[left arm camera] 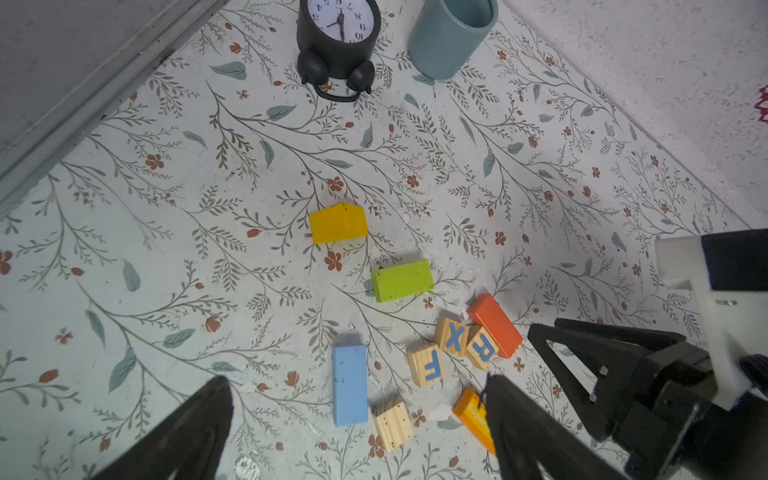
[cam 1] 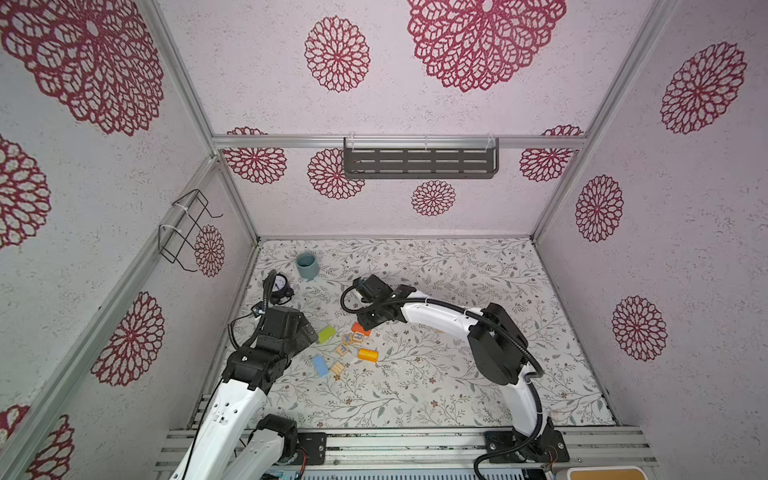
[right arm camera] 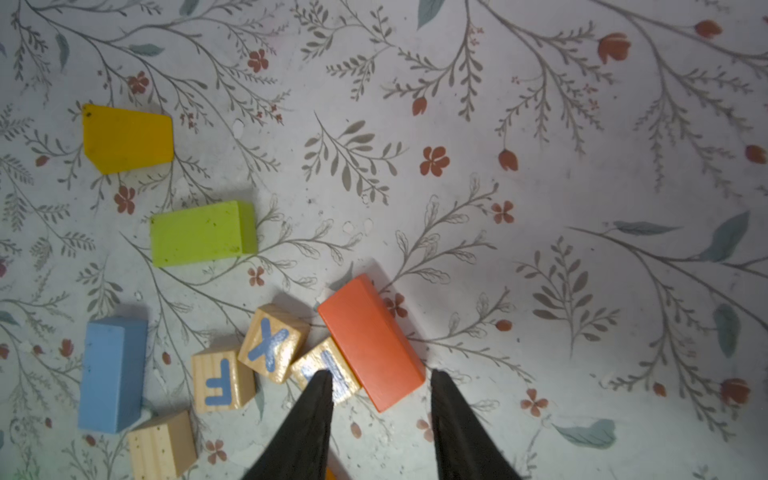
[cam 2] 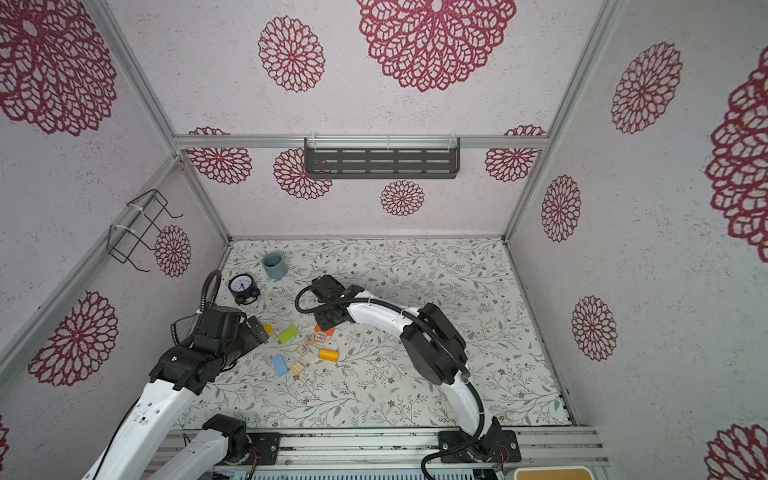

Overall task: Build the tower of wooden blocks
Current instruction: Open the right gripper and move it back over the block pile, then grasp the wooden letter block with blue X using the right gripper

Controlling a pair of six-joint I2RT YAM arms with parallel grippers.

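The wood blocks lie loose on the flowered table, none stacked; no tower is started yet. In the left wrist view there are a yellow block (left arm camera: 338,223), a green block (left arm camera: 402,279), a light blue block (left arm camera: 350,384), an orange block (left arm camera: 494,325), several letter cubes (left arm camera: 452,336), a plain cube (left arm camera: 392,424) and an orange cylinder (left arm camera: 471,413). My right gripper (right arm camera: 380,374) hangs open over the near end of the orange block (right arm camera: 370,340), one finger above a letter cube (right arm camera: 328,365). My left gripper (left arm camera: 356,379) stands wide open over the blue block, holding nothing.
A grey-blue cup (cam 1: 306,265) and a black alarm clock (cam 1: 280,286) stand at the back left, behind the left arm. Walls close in the table on three sides. A slotted shelf (cam 1: 419,162) hangs on the back wall and a wire rack (cam 1: 187,228) on the left wall.
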